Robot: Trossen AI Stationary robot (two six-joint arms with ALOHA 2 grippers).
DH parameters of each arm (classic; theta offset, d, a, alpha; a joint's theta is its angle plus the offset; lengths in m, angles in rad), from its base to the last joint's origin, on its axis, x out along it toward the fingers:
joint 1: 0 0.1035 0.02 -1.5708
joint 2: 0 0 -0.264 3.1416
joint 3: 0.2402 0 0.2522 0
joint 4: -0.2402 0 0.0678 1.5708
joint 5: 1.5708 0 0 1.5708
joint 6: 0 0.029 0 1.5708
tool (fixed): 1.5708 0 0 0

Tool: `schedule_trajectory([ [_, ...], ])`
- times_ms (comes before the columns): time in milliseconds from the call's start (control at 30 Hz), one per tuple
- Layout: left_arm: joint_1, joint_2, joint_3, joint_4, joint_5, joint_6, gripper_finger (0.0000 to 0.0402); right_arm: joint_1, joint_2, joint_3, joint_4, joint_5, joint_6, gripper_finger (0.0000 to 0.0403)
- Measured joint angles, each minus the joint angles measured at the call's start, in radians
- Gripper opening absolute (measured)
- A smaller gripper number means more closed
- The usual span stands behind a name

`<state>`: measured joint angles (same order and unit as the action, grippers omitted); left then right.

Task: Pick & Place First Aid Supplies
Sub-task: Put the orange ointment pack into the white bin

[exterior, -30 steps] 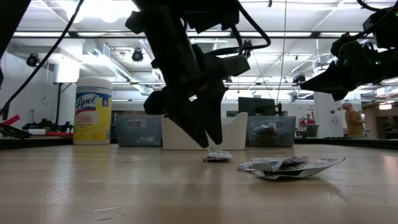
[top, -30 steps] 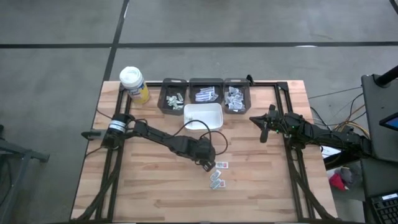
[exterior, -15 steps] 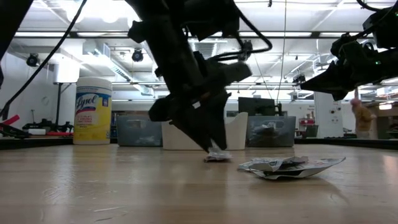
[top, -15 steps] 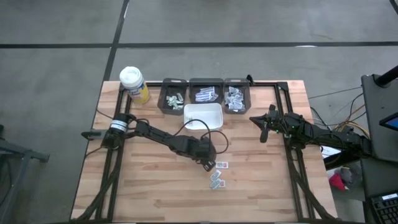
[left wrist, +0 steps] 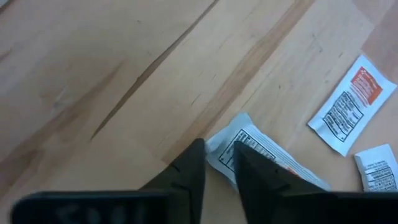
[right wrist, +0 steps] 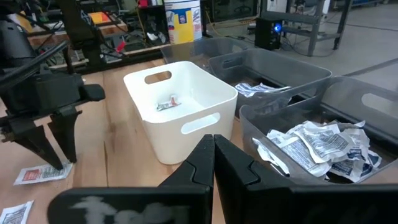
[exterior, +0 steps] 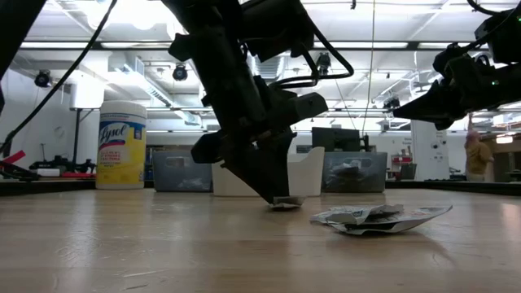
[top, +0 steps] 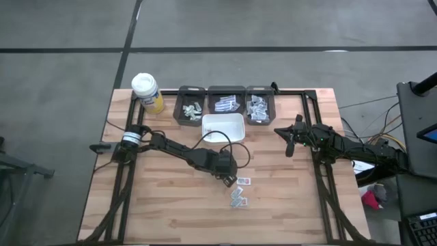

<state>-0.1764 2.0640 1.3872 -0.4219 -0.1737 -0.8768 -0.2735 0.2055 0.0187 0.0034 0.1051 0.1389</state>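
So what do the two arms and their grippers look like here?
Both arms are black, jointed, with black cables looped alongside. The left arm has a white band near its base; its gripper has two dark, tapering fingers. The right gripper looks the same.

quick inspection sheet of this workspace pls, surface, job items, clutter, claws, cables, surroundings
surface: wooden table, bare planks over most of it
job's things: loose first aid packets on the table near the middle; one packet sits at the left claw's tips; one packet lies in the white bin; three grey bins behind it hold more packets
clutter: yellow wipes canister at the far left corner
grippers: left claw is down on the table, its fingers narrowed around that packet's edge; right claw is shut, raised near the right side, holding nothing
cables: black cable loops off the left arm
surroundings: grey floor; a person stands far off in the room
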Motion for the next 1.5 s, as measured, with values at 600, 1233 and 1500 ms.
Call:
schedule_trajectory([
  [600,-0.005,-0.008,0.035,0.005,0.014,0.053,0.0000,0.000,0.001,0.000,0.000,0.000,-0.002,0.0008],
  [1233,0.018,-0.009,0.045,0.083,-0.076,0.085,0.0000,0.000,0.001,0.000,0.000,0.000,-0.001,0.0008],
  [1500,0.037,-0.009,0.045,0.135,-0.078,0.123,0.0000,0.000,0.001,0.000,0.000,0.000,-0.001,0.0008],
])
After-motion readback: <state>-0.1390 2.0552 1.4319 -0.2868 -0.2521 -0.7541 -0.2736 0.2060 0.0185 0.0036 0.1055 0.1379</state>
